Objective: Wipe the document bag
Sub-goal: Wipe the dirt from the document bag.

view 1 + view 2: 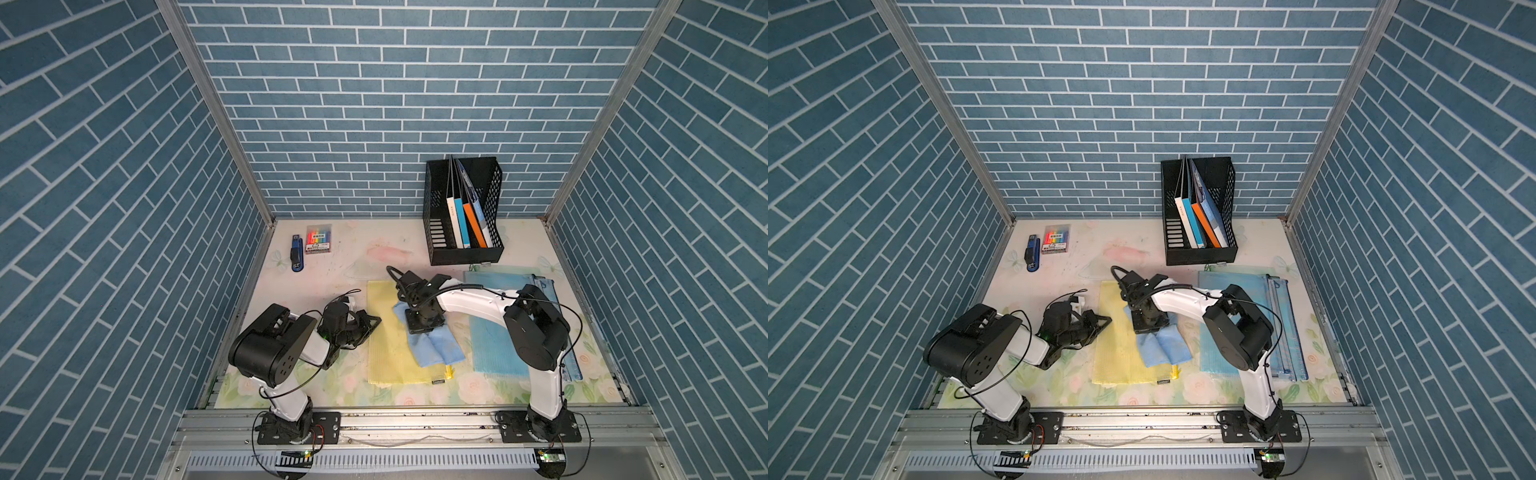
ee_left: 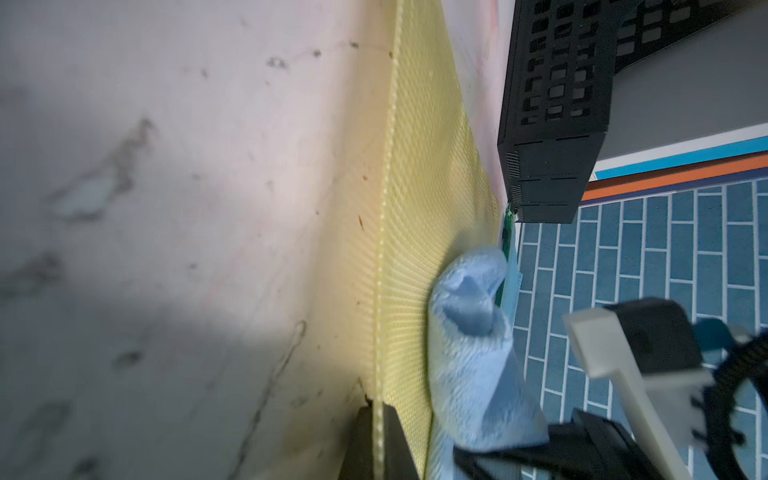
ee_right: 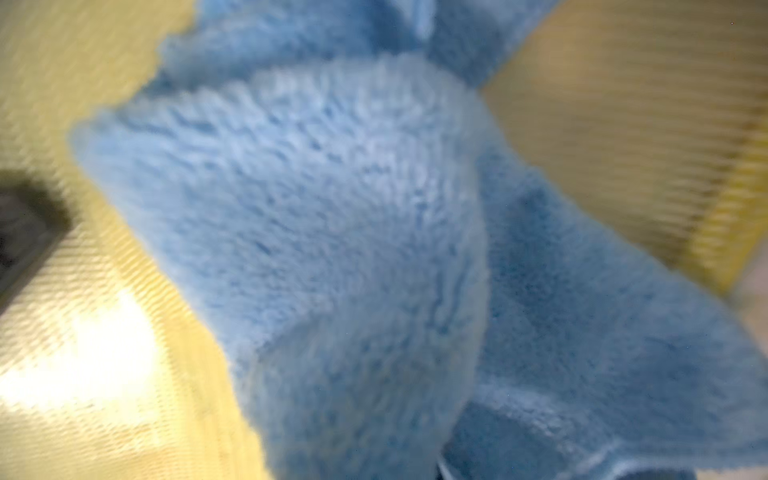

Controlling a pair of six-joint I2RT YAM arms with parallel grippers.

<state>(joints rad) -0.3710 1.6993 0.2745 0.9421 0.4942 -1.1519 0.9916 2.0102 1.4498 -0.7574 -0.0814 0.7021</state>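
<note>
**Bag edge nipped, cloth on top**

The left gripper [image 1: 375, 322] is seen closed at the yellow document bag's [image 1: 387, 356] left edge. Only the left wrist view shows the seam nipped between its fingers [image 2: 401, 453]. The blue cloth [image 1: 438, 349], clamped by the right gripper [image 1: 424, 326], is laid on the bag.

Left arm [image 1: 311, 349]: elbow folded high near its base, forearm reaching forward and inward, held low.
Left claw [image 1: 371, 323]: lying nearly flat, tip pointing toward the right arm, jaws closed.
Right arm [image 1: 469, 301]: lower link rising upright, forearm stretched sideways toward the centre.
Right claw [image 1: 424, 328]: wrist bent straight down, jaws closed, fingertips hidden beneath the wrist.
</note>
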